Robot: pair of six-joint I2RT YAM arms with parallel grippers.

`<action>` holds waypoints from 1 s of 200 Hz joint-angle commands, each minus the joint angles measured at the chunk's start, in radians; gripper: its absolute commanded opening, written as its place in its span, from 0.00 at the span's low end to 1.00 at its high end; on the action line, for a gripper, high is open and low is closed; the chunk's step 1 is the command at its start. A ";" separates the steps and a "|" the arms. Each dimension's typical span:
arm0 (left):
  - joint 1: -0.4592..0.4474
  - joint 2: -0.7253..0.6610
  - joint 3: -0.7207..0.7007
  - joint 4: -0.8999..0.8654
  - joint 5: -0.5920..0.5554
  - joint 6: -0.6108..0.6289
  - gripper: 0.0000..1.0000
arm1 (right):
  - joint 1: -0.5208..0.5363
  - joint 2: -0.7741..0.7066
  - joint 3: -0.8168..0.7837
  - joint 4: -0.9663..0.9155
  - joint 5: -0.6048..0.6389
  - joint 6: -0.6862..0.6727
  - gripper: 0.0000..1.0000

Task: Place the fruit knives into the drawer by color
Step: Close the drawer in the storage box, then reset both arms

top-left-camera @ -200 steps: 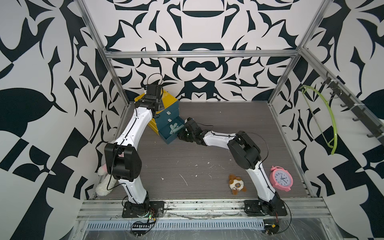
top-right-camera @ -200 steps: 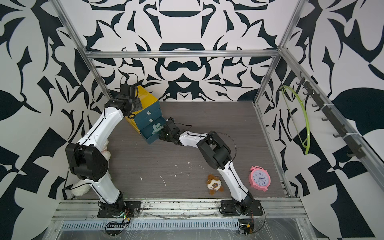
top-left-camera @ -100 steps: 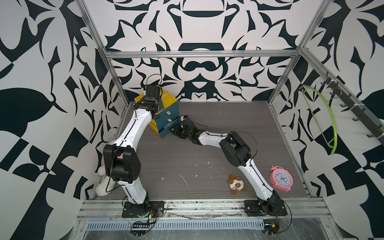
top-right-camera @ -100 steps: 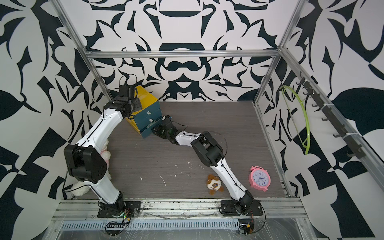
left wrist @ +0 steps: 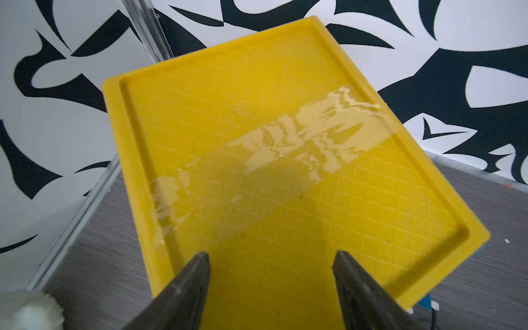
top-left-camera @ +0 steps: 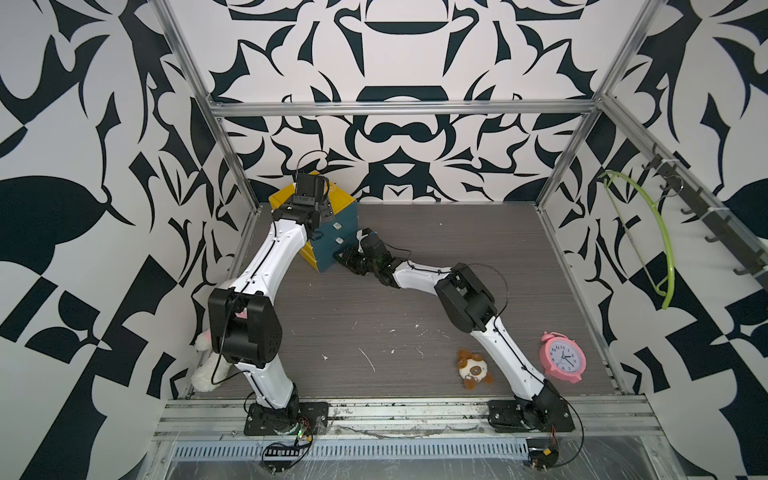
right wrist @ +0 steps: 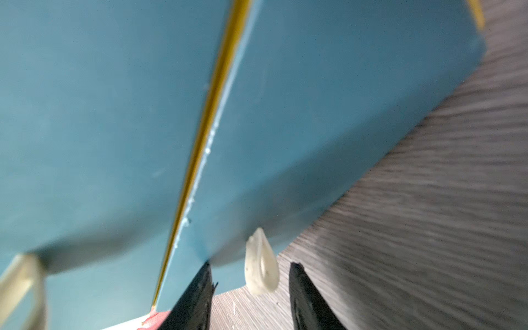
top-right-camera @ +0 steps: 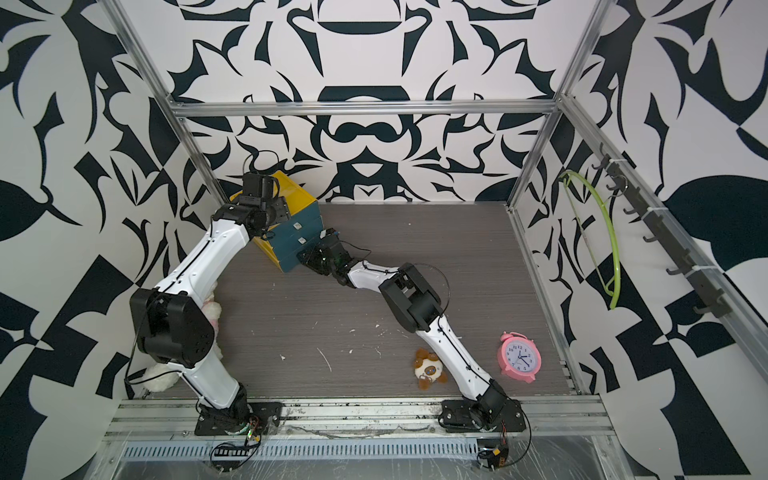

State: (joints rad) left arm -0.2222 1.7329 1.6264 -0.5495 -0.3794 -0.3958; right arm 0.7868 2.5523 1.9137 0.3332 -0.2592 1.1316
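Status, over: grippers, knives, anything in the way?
Left gripper open, empty, over the yellow top. Right gripper open, jaws either side of the bottom drawer handle. No knives in view; drawers look shut. Nothing blocking.

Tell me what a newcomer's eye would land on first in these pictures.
The yellow-and-teal drawer cabinet in the far left corner draws the eye, with both arms at it: the left gripper is open above its yellow top, and the right gripper is open on either side of a pale drawer handle. Next come the pink alarm clock and the small plush toy, on the floor near the right arm's base.
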 commanded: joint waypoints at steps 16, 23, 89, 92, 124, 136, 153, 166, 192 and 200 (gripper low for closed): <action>-0.001 0.025 -0.037 -0.174 0.091 -0.031 0.78 | -0.002 -0.125 -0.064 0.079 -0.006 -0.022 0.47; -0.002 0.015 -0.027 -0.175 0.096 -0.032 0.79 | -0.002 -0.148 -0.097 0.093 -0.008 -0.028 0.47; -0.002 -0.212 -0.034 -0.112 0.184 -0.090 0.97 | 0.002 -0.481 -0.485 0.187 -0.038 -0.124 0.47; -0.002 -0.232 -0.054 -0.096 0.194 -0.095 0.98 | 0.001 -0.497 -0.507 0.194 -0.040 -0.125 0.47; -0.012 -0.436 -0.276 0.051 0.207 -0.138 0.99 | -0.002 -0.651 -0.648 0.145 -0.112 -0.217 0.47; -0.014 -0.507 -0.355 0.086 0.209 -0.138 0.99 | -0.004 -0.709 -0.680 0.071 -0.111 -0.271 0.46; -0.014 -0.563 -0.448 0.129 0.240 -0.127 0.99 | -0.004 -0.813 -0.754 -0.017 -0.045 -0.354 0.47; -0.014 -0.585 -0.512 0.163 0.262 -0.107 0.99 | -0.016 -0.888 -0.799 -0.079 0.004 -0.412 0.48; -0.014 -0.588 -0.616 0.236 0.288 -0.052 0.99 | -0.062 -1.045 -0.897 -0.154 0.119 -0.502 0.51; -0.014 -0.580 -0.636 0.248 0.290 -0.042 0.99 | -0.078 -1.089 -0.924 -0.167 0.156 -0.538 0.53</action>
State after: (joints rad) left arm -0.2325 1.1393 1.0527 -0.3843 -0.1299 -0.4919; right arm 0.7593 1.6012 1.0458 0.2470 -0.2420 0.7456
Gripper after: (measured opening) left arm 0.992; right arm 0.514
